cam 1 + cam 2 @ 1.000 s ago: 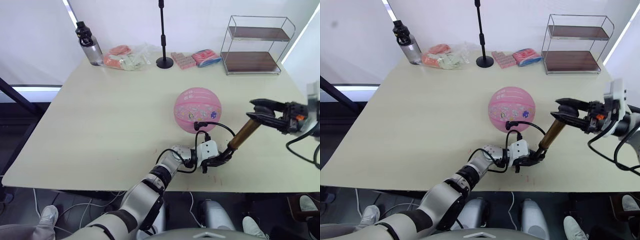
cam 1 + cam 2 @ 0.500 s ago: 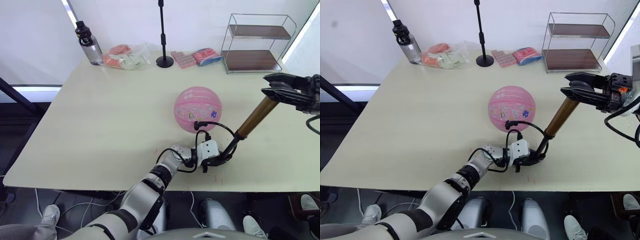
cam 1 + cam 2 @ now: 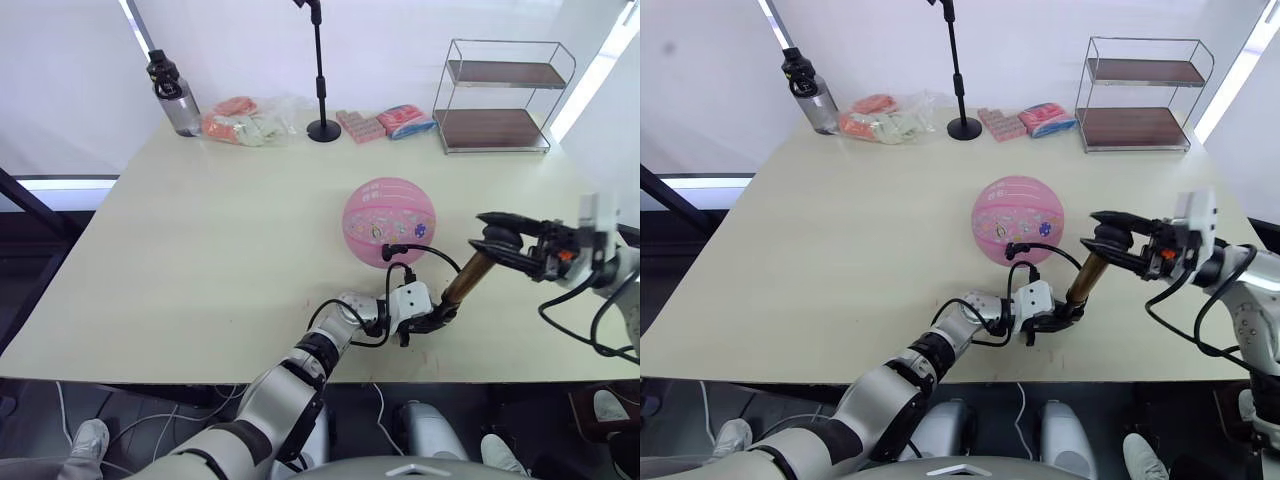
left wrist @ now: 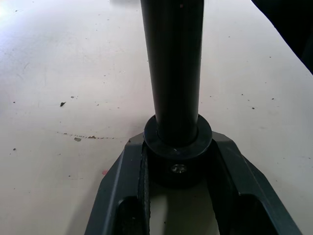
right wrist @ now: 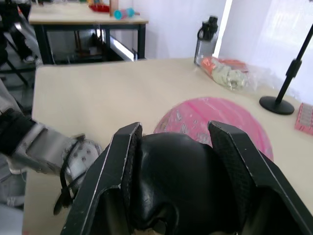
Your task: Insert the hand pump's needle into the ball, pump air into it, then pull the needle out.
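Note:
The pink ball [image 3: 389, 221] sits round near the table's middle right, and the thin black hose [image 3: 425, 253] arcs from its near side down to the hand pump. The hand pump's bronze cylinder [image 3: 464, 279] leans up to the right from its black foot [image 4: 177, 152]. My left gripper [image 3: 428, 321] is shut on that foot at the table's front edge. My right gripper [image 3: 497, 240] is shut on the black T-handle [image 5: 182, 182], with the handle pushed down close to the cylinder.
Along the far edge stand a dark water bottle [image 3: 171, 94], a bag of packets [image 3: 243, 119], a tall black stand [image 3: 321, 70], pink packets [image 3: 385, 121] and a wire shelf rack [image 3: 497, 95]. The table's left half [image 3: 180, 260] is bare.
My right gripper lifted the T-handle up and to the right, drawing the pump out, then pushed it back down and left. The left gripper kept its hold on the foot.

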You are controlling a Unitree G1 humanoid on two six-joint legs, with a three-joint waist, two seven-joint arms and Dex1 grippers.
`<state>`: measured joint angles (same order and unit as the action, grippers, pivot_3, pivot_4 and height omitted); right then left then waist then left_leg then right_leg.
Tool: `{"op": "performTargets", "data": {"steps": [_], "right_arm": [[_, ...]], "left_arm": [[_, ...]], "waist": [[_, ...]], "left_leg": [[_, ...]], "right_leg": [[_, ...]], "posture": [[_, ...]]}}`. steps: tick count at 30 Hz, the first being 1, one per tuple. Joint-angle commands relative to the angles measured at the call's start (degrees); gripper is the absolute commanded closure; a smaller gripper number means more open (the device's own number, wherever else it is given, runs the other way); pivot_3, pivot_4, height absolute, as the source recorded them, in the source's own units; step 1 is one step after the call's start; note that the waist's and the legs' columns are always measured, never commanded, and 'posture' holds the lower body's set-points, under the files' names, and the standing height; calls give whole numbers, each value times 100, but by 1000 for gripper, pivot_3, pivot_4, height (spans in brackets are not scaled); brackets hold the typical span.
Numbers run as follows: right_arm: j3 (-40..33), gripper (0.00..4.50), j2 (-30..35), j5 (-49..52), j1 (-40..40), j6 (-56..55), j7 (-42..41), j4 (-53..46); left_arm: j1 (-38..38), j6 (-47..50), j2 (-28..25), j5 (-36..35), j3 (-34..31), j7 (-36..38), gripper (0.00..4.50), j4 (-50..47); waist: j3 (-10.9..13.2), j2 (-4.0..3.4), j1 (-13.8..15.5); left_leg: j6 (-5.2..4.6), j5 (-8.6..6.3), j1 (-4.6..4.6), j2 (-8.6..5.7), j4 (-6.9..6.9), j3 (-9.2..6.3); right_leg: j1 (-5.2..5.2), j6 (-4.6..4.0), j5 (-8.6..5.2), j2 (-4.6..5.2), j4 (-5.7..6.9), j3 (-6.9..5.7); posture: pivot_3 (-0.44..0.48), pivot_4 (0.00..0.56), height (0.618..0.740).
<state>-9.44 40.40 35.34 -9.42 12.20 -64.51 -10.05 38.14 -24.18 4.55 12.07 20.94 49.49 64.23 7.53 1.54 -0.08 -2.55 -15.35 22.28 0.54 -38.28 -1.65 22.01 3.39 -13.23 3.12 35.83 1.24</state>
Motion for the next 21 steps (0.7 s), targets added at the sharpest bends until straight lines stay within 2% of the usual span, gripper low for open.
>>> {"op": "performTargets", "data": {"steps": [1, 5, 8, 12, 16, 21], "right_arm": [[600, 2751, -236, -751, 335, -256, 132, 435], [679, 2751, -423, -872, 405, -505, 174, 628], [307, 2751, -249, -374, 233, -174, 109, 398], [-100, 2751, 138, 334, -90, 492, -27, 80], [-571, 2751, 557, 1061, -649, 1198, 7, -151], [-1035, 2751, 1009, 1588, -1324, 1828, 71, -196]], "left_arm": [[-217, 275, -154, 301, 201, 39, 3423, 465], [-213, 278, -148, 299, 196, 29, 3423, 464], [-220, 280, -162, 291, 186, 27, 3423, 460], [-232, 279, -175, 291, 183, 36, 3423, 457], [-228, 283, -173, 288, 187, 44, 3423, 458], [-211, 279, -170, 272, 194, 52, 3423, 460]], "waist": [[-2, 1, -13], [-1, 0, -28], [-4, -5, -32], [9, -18, -12], [54, -70, -1], [60, -69, 42]], "left_leg": [[0, 0, -12, 1, 2, -1], [1, -1, -32, 1, 6, 0], [1, -1, -31, 0, 6, 1], [1, 0, -23, -3, 5, 1], [0, 0, 5, -12, 3, 2], [0, 0, 56, -17, -1, 3]], "right_leg": [[-12, -3, -2, -1, 0, -1], [-27, -3, -4, 1, 0, -1], [-28, -3, -4, 2, 0, 0], [-27, -4, -3, 9, 0, -1], [-2, -4, -3, 24, -1, -1], [46, 17, 10, 27, -1, 0]], "posture": [[0, 150, 740], [0, 150, 740], [0, 150, 740], [0, 150, 740], [0, 150, 740], [0, 150, 740]]}}
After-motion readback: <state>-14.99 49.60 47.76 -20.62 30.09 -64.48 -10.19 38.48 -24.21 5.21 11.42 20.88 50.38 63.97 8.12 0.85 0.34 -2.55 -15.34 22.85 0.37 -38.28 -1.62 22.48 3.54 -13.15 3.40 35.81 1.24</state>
